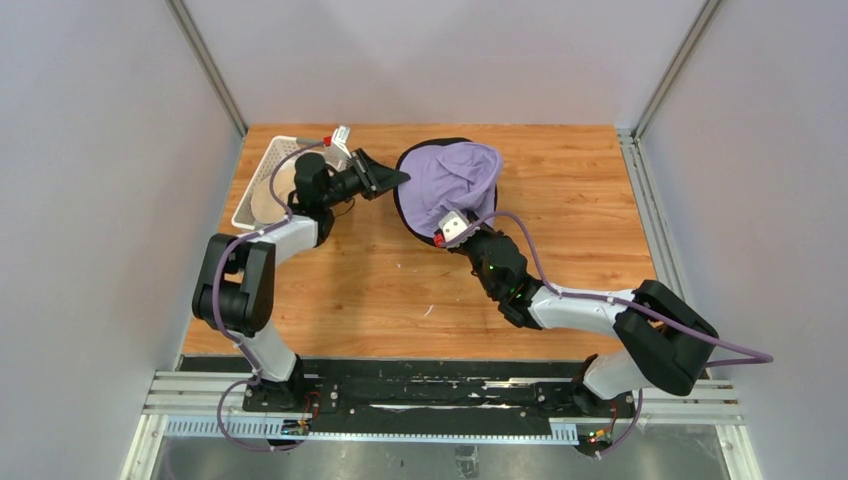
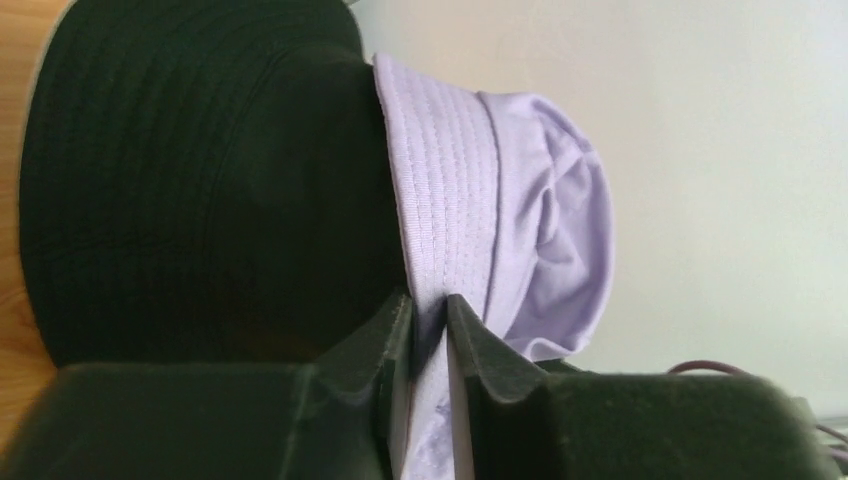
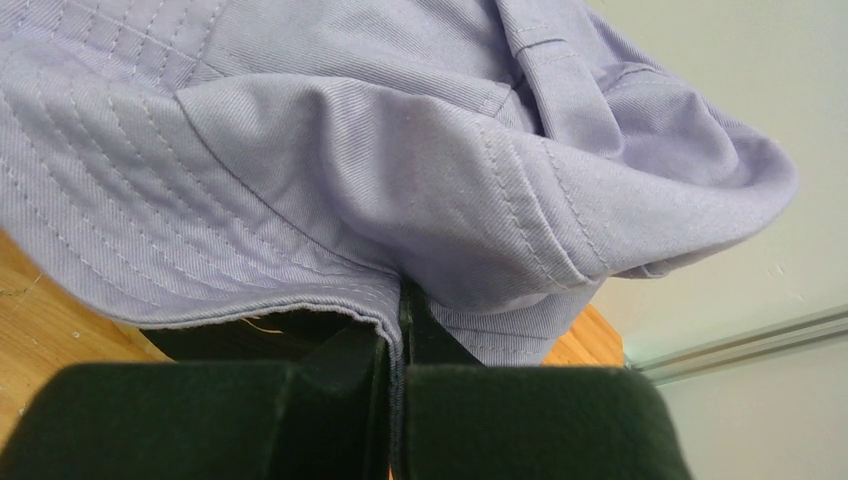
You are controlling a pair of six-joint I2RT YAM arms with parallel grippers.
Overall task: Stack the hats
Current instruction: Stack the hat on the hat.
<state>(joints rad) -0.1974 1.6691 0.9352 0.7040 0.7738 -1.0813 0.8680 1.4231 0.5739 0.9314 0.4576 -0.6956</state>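
At the far middle of the table (image 1: 580, 260), the lavender hat (image 1: 452, 178) is draped over the black hat (image 2: 200, 180), with its crown slumped. Its brim is pinched on the near side by the right end effector (image 3: 400, 335) and on the left side by the left end effector (image 2: 428, 330). The seating step is judged to be in hand. Next, the brim should be drawn down evenly and then released.

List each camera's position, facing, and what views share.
Top external: above and behind, facing down on the wooden table; left arm, right arm show.
Left wrist: on left arm, faces along left gripper pinching lavender fabric bucket hat brim, atop black fabric bucket hat.
Right wrist: on right arm, faces along right gripper shut on that brim.
Shared: all show the lavender hat.
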